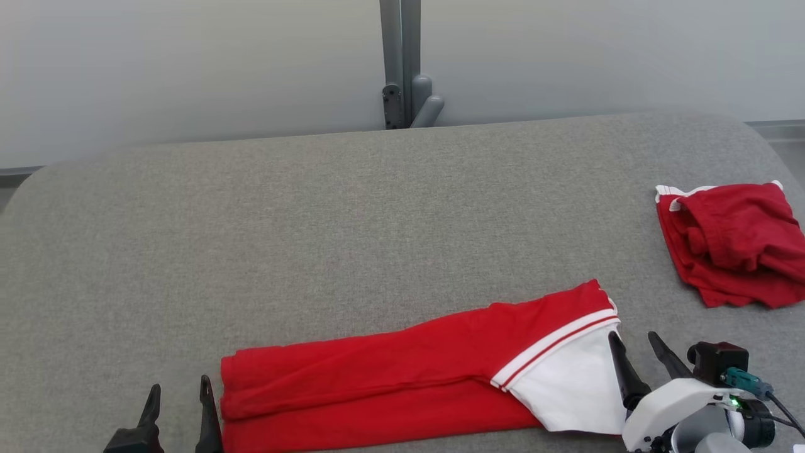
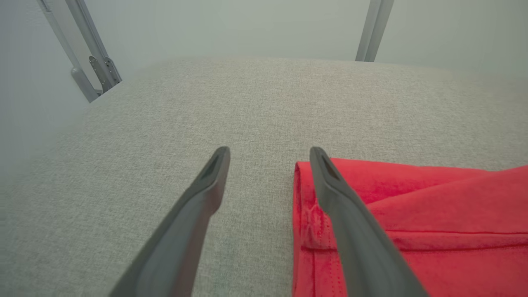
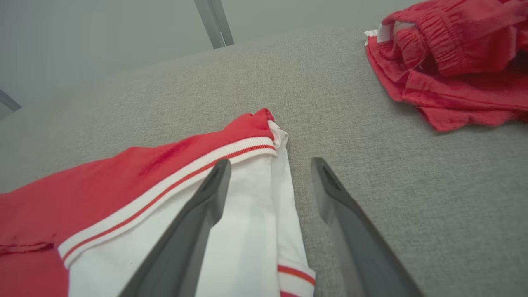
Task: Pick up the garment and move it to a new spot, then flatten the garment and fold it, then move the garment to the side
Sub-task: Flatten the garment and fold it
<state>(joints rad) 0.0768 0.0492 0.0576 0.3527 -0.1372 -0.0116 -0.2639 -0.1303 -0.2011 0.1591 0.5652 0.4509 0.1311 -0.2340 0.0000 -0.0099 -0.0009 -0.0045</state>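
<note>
Left claw: the left claw sits at the lower left of the head view with its two dark fingers spread wide and nothing between them.
Left claw contact: just beside the left end of the red-and-white garment. In the left wrist view one finger crosses the garment's folded red edge and the other stands over bare surface. Whether it touches the cloth I cannot tell.
Right claw: the right claw is at the lower right, fingers wide apart, gripping nothing.
Right claw contact: in the right wrist view one finger lies over the white panel and the other over bare surface just beside the garment's right end. Contact cannot be told.
Task garment: folded into a long band across the near part of the grey fabric surface. It is red for most of its length and white at the right end, with a white-and-red striped trim between.
Left wrist detail: rows of stitching along the hem at the garment's red end.
Right wrist detail: a second striped trim near the bottom edge of the white panel.
Other cloth: a crumpled red garment with white edging lies at the far right, well apart. The right wrist view shows a gathered band on it.
Background: a grey post against a pale wall behind the surface.
</note>
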